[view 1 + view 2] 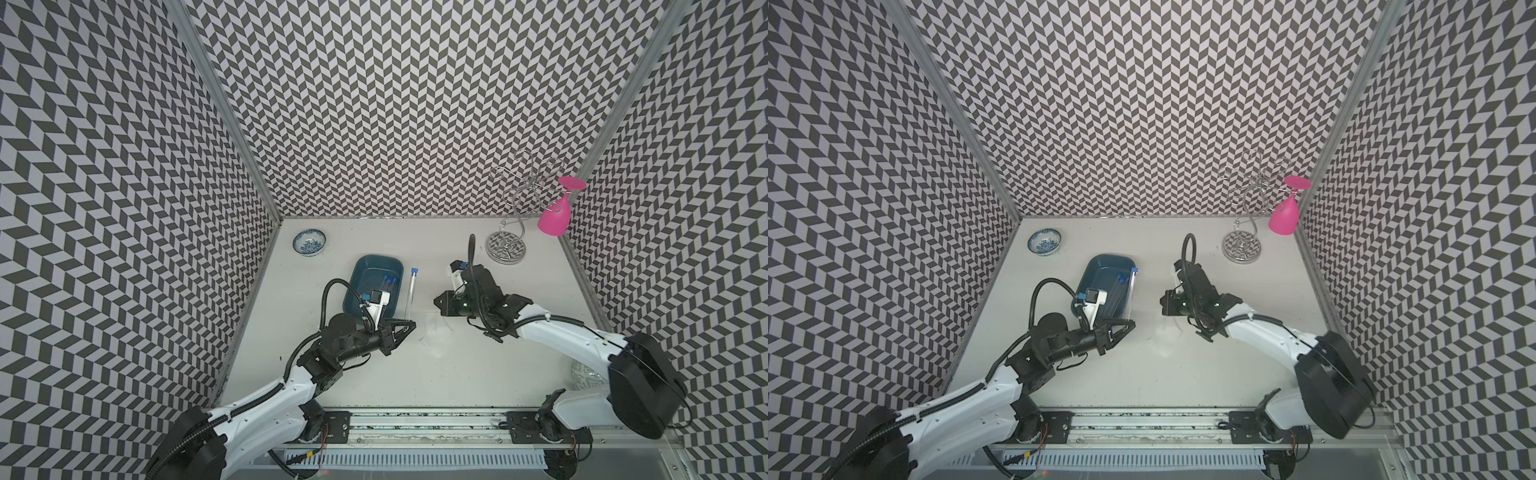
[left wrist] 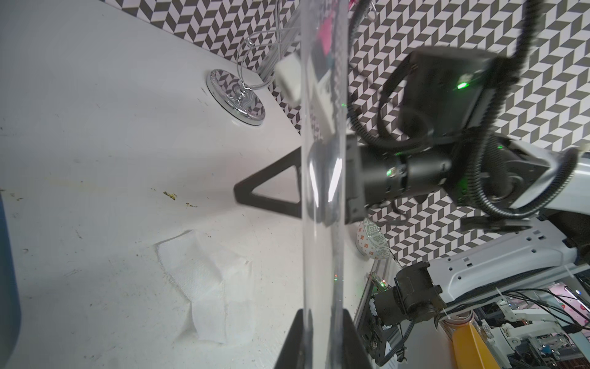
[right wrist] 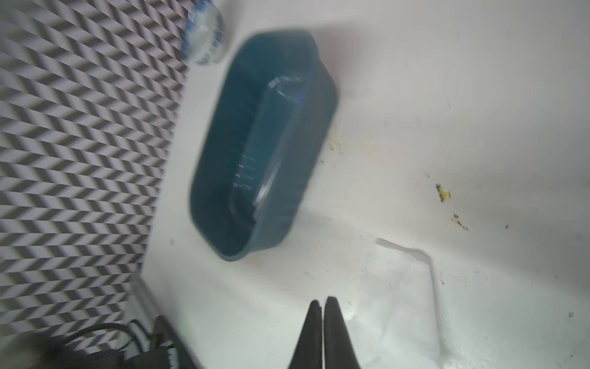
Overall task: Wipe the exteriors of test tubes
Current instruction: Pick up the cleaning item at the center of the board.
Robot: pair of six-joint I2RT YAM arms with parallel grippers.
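Now the left tool (image 1: 410,326), reaching forward, clamps a raised test tube (image 1: 411,293).

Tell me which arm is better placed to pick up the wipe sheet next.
Right. The right hand is empty, closed, and just beside the wipe sheet. The left hand is occupied, gripping a test tube.

Two bowls (image 1: 309,242), one tub (image 1: 368,276), one wipe (image 2: 207,281), at least three test tubes (image 1: 411,293)

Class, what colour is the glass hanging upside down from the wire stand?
Bright pink; the glass shows best in a top view.
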